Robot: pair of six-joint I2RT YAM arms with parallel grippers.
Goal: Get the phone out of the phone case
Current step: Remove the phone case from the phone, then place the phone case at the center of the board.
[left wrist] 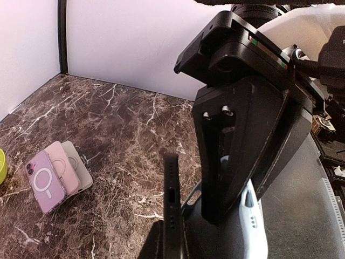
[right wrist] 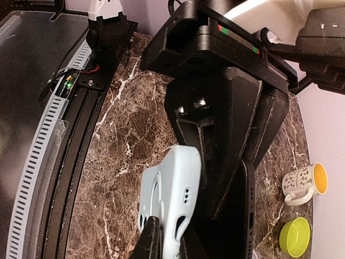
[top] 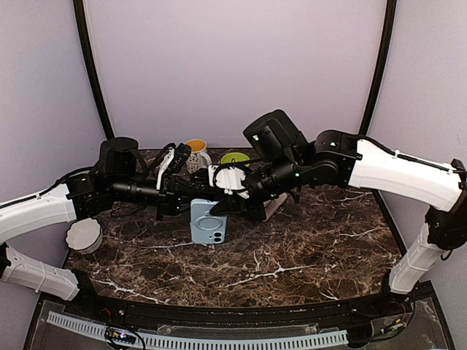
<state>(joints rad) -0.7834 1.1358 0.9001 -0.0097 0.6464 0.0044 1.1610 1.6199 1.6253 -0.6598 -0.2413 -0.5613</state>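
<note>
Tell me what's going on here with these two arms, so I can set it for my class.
Both arms meet over the marble table. The fingers of the right gripper pinch the light blue phone case, and the left gripper appears to clamp the black phone. The case is peeled partly away from the phone along one side, but the phone is not yet out.

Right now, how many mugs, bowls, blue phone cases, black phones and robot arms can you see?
Mug: 1
Bowls: 2
Blue phone case: 1
Black phone: 1
Robot arms: 2, the left arm and the right arm
Total: 7
</note>
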